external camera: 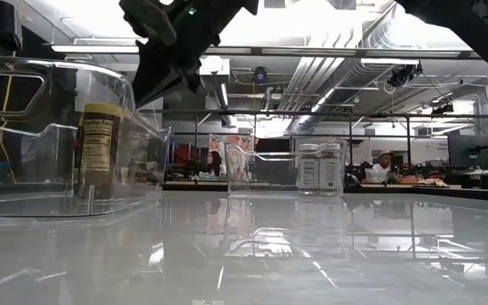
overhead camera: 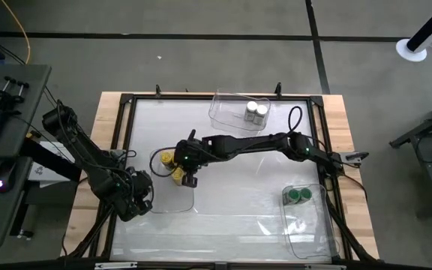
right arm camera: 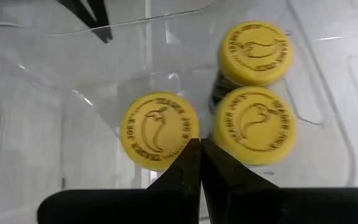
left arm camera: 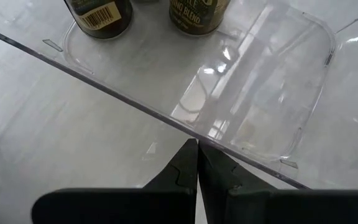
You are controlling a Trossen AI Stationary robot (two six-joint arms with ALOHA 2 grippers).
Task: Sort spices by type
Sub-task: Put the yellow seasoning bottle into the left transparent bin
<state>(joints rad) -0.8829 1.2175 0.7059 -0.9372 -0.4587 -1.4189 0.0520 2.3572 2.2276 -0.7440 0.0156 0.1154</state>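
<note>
Three yellow-lidded spices [right arm camera: 159, 130] [right arm camera: 255, 53] [right arm camera: 254, 124] stand upright on their bases in the clear left bin [overhead camera: 177, 205]. My right gripper [right arm camera: 199, 148], shut with nothing between its fingers, hangs above them [overhead camera: 189, 178]; the low view shows its fingertips close to the bin's rim. Two silver-lidded spices [overhead camera: 256, 112] stand in the far bin [overhead camera: 227, 112]. Green-lidded spices [overhead camera: 299, 196] stand in the near right bin [overhead camera: 306, 229]. My left gripper [left arm camera: 197, 148] is shut at the left bin's rim [left arm camera: 104, 87]. My left gripper's shut fingertips [left arm camera: 188, 155] slant down at the left bin's outer rim [left arm camera: 166, 118], at its near left side. Whether they touch the rim, I cannot tell.
The white tabletop [overhead camera: 231, 195] between the three bins is bare. A black frame [overhead camera: 126, 120] runs round the table. The right arm [overhead camera: 261, 142] stretches across the middle of the table from the right. Beyond the table, the low view shows an office with people at desks [external camera: 384, 169].
</note>
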